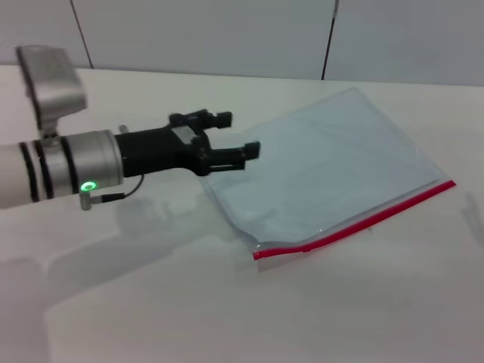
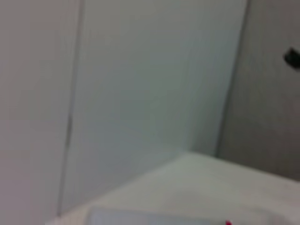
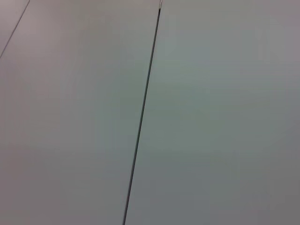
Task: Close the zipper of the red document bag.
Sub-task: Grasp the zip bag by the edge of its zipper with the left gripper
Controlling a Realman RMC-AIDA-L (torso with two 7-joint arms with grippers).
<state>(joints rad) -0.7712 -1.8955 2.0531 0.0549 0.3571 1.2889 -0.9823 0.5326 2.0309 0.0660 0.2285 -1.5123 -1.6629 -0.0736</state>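
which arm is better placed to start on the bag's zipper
Probably left. The left gripper, fingers open, hovers at the red document bag's edge, though the zipper lies along the near edge. The right arm is out of sight.

The red document bag lies flat on the table, its zipper along the near edge; the left gripper is at its left side

Pale-blue document bag, red zipper

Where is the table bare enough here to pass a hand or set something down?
Bare table lies in front of the zipper, and at the left behind the arm. It is crowded where the left end effector, open, meets the red document bag at its left edge.
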